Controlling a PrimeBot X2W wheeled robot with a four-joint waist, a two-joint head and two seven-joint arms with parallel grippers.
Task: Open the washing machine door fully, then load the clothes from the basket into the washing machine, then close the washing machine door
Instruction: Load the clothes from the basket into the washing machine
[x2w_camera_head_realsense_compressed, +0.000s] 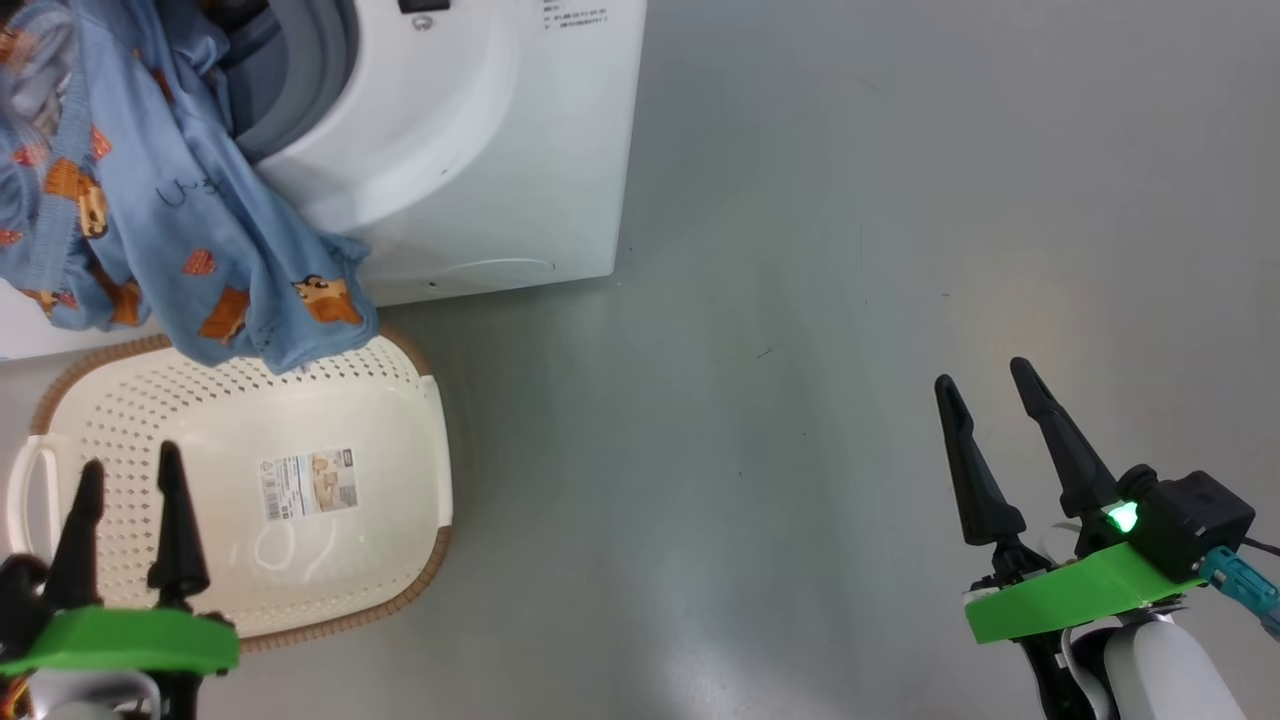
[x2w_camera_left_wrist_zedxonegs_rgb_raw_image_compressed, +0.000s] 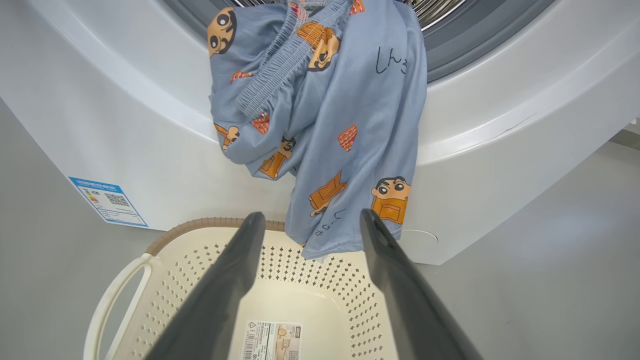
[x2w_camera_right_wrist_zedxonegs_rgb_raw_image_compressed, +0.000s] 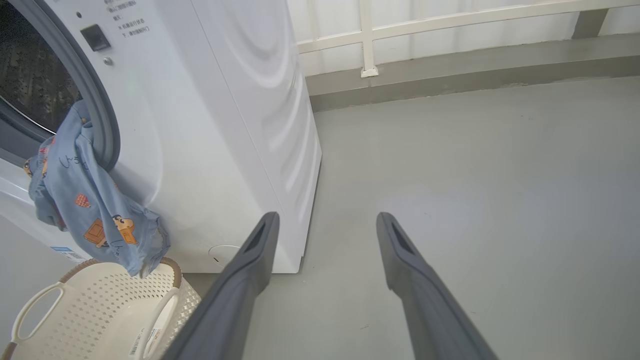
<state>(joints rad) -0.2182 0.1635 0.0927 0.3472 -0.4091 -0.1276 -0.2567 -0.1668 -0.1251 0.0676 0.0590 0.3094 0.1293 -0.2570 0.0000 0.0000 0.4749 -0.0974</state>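
Clothes (x2w_camera_head_realsense_compressed: 170, 220) drape from washing machine (x2w_camera_head_realsense_compressed: 480, 150) drum mouth, hem over basket (x2w_camera_head_realsense_compressed: 385, 540), just beyond left gripper (x2w_camera_head_realsense_compressed: 131, 457); it and right gripper (x2w_camera_head_realsense_compressed: 981, 371) both spread, empty.

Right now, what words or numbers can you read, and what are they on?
Nothing is clear enough to quote.
Black squiggles on the clothes: they look like handwriting, but I cannot read them.
Blue sticker on the washing machine: a square code, and the print is too small.
Label in the basket: a barcode, and the print is too small.
Small print beside the machine's door opening: blurred.
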